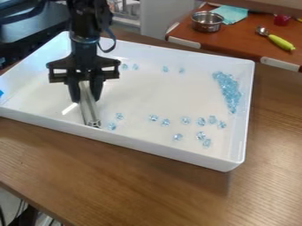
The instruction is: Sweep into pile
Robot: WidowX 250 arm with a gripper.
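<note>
At the left part of the white tray (159,152), the gripper (86,98) hangs down, shut on a grey metal bar (88,106). The bar slants down between the fingers, its lower end near the tray's front wall. Just right of that end lie two light blue beads (112,126). More loose beads (166,122) are scattered across the front middle and right of the tray, and several others (165,69) lie near the back wall. A dense pile of blue beads (228,90) sits along the right wall.
The tray's raised walls surround the beads, and it rests on a brown wooden table (147,190). Behind, on another brown surface, stand a metal pot (207,21), a teal cloth (231,14) and a spoon with a green handle (281,42).
</note>
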